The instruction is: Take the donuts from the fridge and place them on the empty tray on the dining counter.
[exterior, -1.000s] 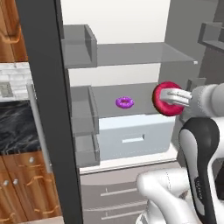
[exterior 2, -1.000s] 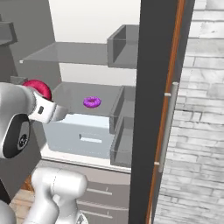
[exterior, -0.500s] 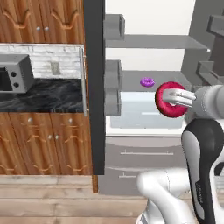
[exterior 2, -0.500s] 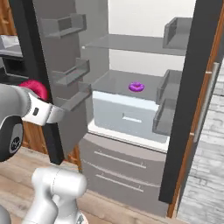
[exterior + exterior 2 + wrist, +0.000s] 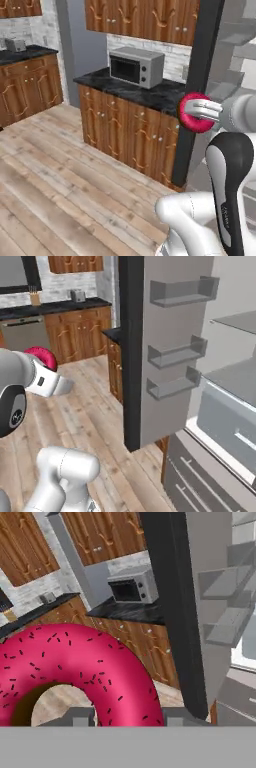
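Observation:
My gripper [image 5: 201, 109] is shut on a red-pink sprinkled donut [image 5: 192, 116], held in the air in front of the arm. In the hand view the donut [image 5: 75, 662] sits large between the two fingertips [image 5: 80, 716]. The right base view has the donut [image 5: 43, 356] at the left, above the wooden floor. The fridge [image 5: 170, 356] stands open on the right. Its dark-edged door [image 5: 199, 75] carries grey shelves, and the white interior with a drawer [image 5: 230, 411] is at the far right.
A silver microwave [image 5: 136, 67] sits on a black marble counter [image 5: 125, 89] above brown wooden cabinets [image 5: 125, 135], just left of the fridge door. More cabinets [image 5: 75, 331] line the far wall. Open wooden floor [image 5: 60, 180] spreads to the left.
The whole picture has swung left, away from the fridge's inside toward the kitchen, so the base has turned. The red-pink donut stays in the gripper.

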Tool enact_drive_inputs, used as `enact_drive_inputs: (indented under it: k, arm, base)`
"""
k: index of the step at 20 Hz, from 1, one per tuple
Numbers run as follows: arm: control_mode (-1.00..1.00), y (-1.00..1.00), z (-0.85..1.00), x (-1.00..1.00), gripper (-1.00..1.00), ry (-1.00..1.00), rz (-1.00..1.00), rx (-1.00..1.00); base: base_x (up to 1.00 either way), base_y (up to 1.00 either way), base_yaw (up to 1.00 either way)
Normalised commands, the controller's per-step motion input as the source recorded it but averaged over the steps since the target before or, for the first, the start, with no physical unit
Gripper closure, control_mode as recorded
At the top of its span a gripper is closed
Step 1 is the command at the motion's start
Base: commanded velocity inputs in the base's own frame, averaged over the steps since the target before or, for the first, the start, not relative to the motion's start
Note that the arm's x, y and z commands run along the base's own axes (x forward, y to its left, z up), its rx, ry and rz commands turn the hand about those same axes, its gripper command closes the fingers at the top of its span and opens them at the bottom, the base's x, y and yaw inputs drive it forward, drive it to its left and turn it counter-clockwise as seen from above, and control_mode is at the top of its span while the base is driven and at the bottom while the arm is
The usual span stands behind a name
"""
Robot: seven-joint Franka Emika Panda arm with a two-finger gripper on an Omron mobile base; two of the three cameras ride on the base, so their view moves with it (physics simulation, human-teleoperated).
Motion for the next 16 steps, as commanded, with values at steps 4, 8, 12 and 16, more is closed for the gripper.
enact_drive_inputs:
  k: [4, 8, 12, 16]
  arm:
    - [1.0, 0.0, 0.0, 0.0, 1.0, 0.0, 0.0, 0.0]
    - [1.0, 0.0, 0.0, 0.0, 1.0, 0.0, 0.0, 0.0]
    - [1.0, 0.0, 0.0, 0.0, 1.0, 0.0, 0.0, 0.0]
    - [1.0, 0.0, 0.0, 0.0, 1.0, 0.0, 0.0, 0.0]
  base:
    - [0.0, 0.0, 1.0]
    - [0.0, 0.0, 1.0]
    - [0.0, 0.0, 1.0]
    - [0.0, 0.0, 1.0]
